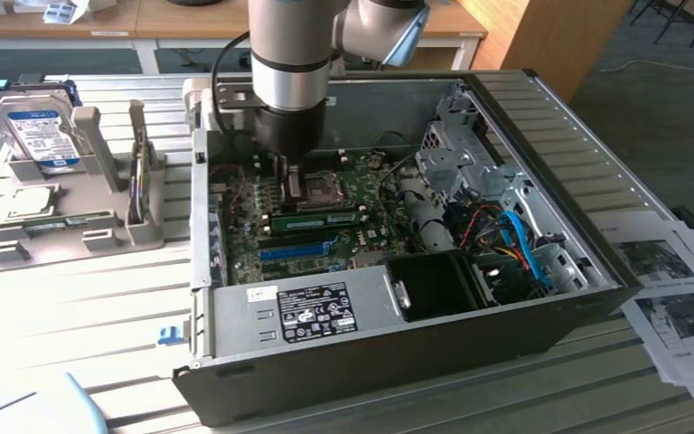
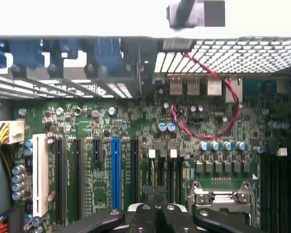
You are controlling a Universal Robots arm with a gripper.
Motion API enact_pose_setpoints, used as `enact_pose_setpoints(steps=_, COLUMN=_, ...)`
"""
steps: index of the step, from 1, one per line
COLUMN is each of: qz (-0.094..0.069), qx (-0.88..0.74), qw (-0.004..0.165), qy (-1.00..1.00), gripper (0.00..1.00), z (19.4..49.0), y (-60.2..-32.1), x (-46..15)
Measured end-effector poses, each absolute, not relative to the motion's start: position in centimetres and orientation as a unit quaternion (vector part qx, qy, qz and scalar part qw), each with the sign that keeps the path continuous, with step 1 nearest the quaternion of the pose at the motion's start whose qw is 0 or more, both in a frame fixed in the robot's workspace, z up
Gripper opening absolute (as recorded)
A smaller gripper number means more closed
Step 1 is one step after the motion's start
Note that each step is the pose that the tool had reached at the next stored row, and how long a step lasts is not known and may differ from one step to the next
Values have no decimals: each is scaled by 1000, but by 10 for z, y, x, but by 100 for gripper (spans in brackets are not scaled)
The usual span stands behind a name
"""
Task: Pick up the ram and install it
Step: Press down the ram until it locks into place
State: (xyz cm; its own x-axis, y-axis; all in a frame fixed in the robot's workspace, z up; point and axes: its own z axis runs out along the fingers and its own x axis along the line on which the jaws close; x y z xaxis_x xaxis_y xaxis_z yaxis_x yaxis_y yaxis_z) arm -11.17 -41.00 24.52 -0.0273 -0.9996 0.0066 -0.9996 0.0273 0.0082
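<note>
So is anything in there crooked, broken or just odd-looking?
Nothing looks broken or spilled. The ram lies level across the motherboard inside the open computer case, beside the blue slot. The gripper hangs over the board, fingers shut on nothing. Some printed sheets lie fanned loosely beside the case.

Place: I see a lab or electronics workshop.
Work surface: a white slatted table [image 1: 82, 298] carries an open computer case [image 1: 444, 307].
Beside it: a hard drive [image 1: 36, 134] in a grey holder, printed sheets [image 1: 672, 298].
Background: wooden desks [image 1: 106, 23].
</note>
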Motion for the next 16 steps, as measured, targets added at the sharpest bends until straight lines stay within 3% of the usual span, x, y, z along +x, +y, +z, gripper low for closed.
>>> enact_pose_setpoints(steps=16, qz=-1, qx=697, qw=5, qy=-717, gripper=9, z=245, y=-410, x=-122)
